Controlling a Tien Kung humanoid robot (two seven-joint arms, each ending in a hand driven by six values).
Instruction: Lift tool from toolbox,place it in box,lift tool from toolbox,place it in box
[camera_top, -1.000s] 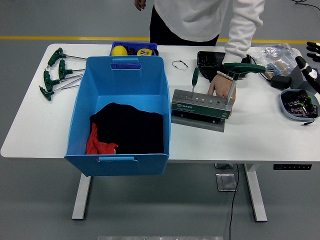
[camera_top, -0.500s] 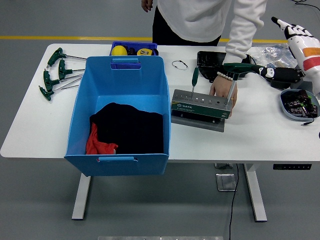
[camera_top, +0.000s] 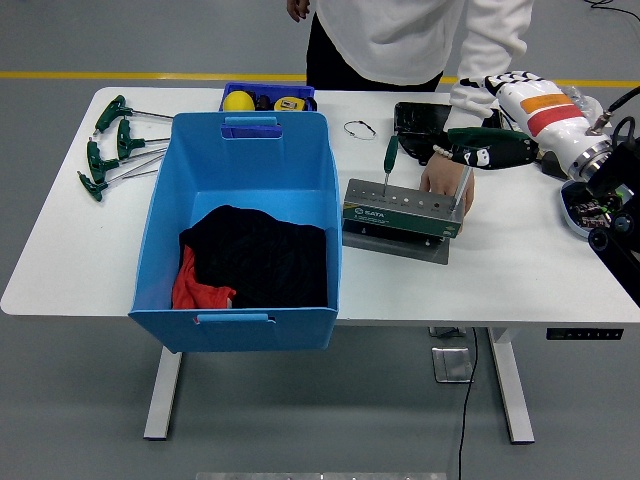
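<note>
So far nothing has gone into the blue box (camera_top: 240, 240) that fills the lower left of the frame: its floor shows only a black cloth (camera_top: 262, 258) and a red cloth (camera_top: 196, 286), with no tool among them. Both lifts and both placements look to be ahead.

Just right of the box, at centre frame, the grey toolbox (camera_top: 402, 208) stands on the white table (camera_top: 520, 270). Two T-handle tools are seated in its top. The left tool (camera_top: 389, 160) stands upright near the block's left end, green grip uppermost and untouched. The right tool (camera_top: 487, 143) rises from the block's right end, its long green handle lying crosswise above.

At that handle the right hand (camera_top: 508, 118) reaches in from the right edge, its white-and-black fingers (camera_top: 505, 81) sitting over and behind the grip. Whether they have closed on it I cannot tell; the tool's shaft is seated in the block, so it reads as not yet lifted.

A person's hand (camera_top: 447, 173) rests on the table right behind the toolbox, apparently steadying it. The left hand is out of view.

Farther back, in the upper left, more green T-handle tools (camera_top: 113, 140) lie on the table, outside the box.
</note>
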